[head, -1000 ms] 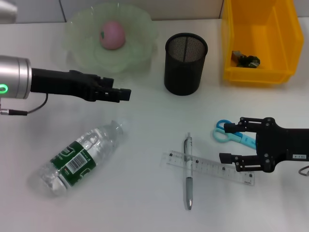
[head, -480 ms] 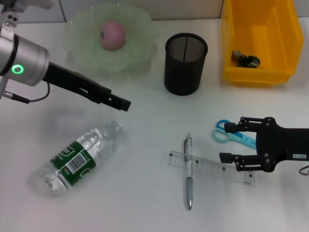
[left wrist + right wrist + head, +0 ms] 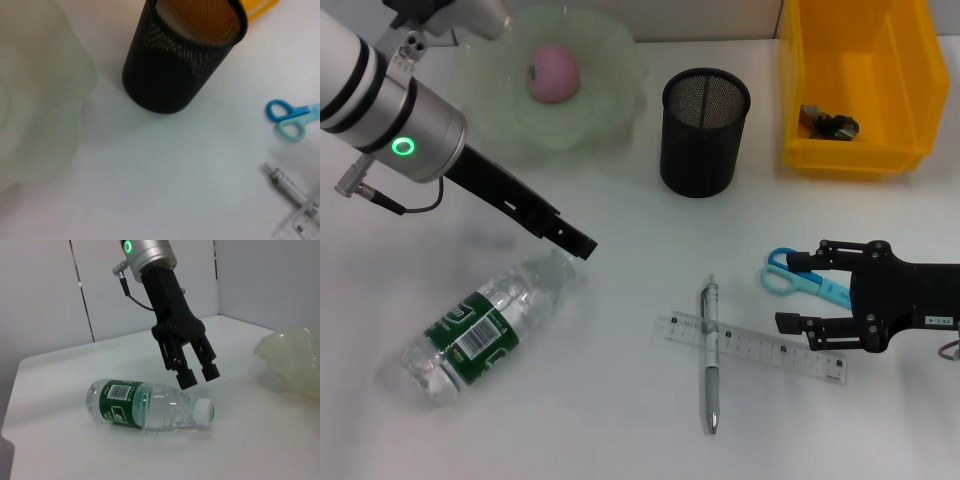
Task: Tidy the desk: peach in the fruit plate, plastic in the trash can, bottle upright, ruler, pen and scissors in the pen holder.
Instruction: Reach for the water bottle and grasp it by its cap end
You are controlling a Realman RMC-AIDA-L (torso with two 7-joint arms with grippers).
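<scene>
Bottle [image 3: 480, 328] lies on its side near the table's front-left corner in the head view, cap toward the left gripper [image 3: 578, 243], which hangs just above that cap, presumably to grasp and stand it up. The left wrist view shows the pen holder [image 3: 182, 52] and scissors [image 3: 292, 119]. In the right wrist view the left gripper's fingers [image 3: 186, 377] stand apart directly over the neck, not touching; the right gripper [image 3: 798, 293], open, waits beside the scissors.
</scene>
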